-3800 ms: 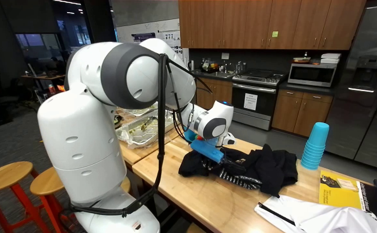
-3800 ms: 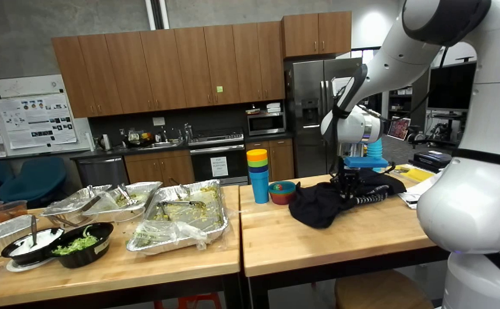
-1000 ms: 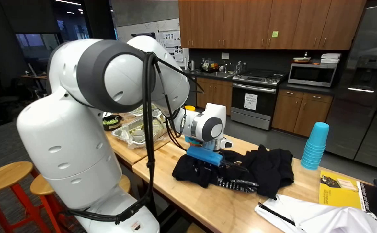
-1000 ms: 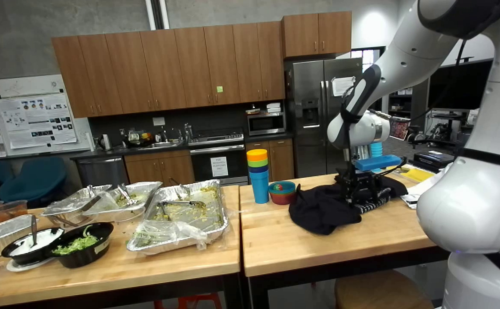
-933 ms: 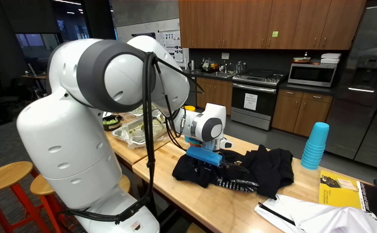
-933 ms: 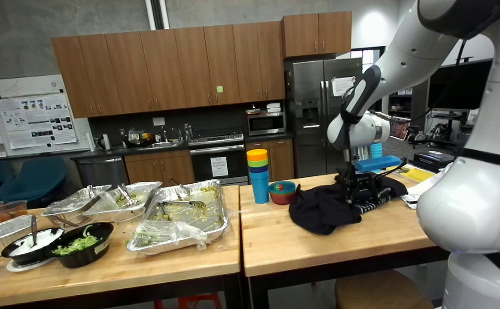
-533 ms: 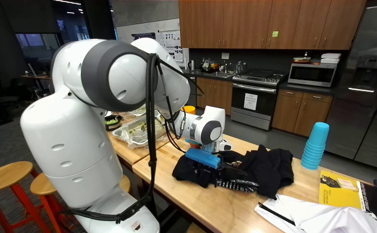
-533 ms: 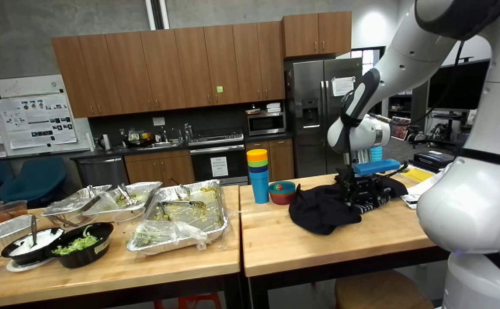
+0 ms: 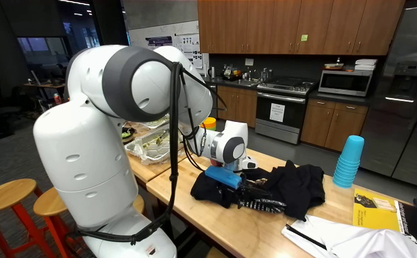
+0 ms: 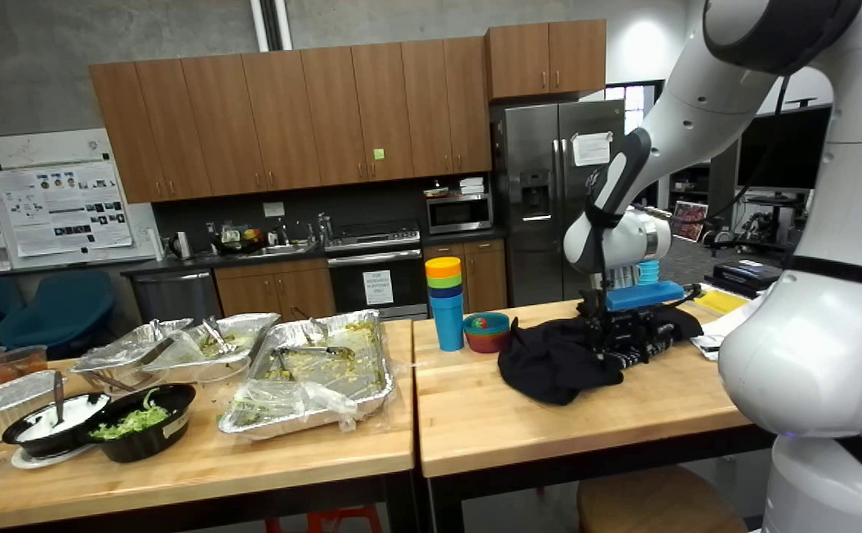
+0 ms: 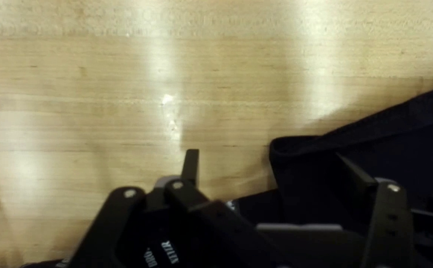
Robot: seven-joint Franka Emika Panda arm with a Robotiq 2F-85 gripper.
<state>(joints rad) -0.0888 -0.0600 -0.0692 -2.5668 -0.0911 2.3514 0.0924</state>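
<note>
Leaning over the wooden table, the white robot arm is hanging low above the black garment, which is lying crumpled on the wood in both exterior views. By one corner of the garment, a white cloth is lying; whether these two are touching, I am not able to tell. Near the same end, a stack of blue cups is standing upside down. As for the gripper, its two fingers are standing apart, and they are clamping nothing that I can see. In the wrist view, one finger is pointing over bare wood, while the second finger is hanging over the dark fabric. Between them, a folded edge of the garment is lying. By my judgement, the step in hand is placing the fingers around this edge. For the next move, the work is calling for checking that the tips are low enough, and then for bringing them together on the fold, so that they are catching cloth, not air.
</note>
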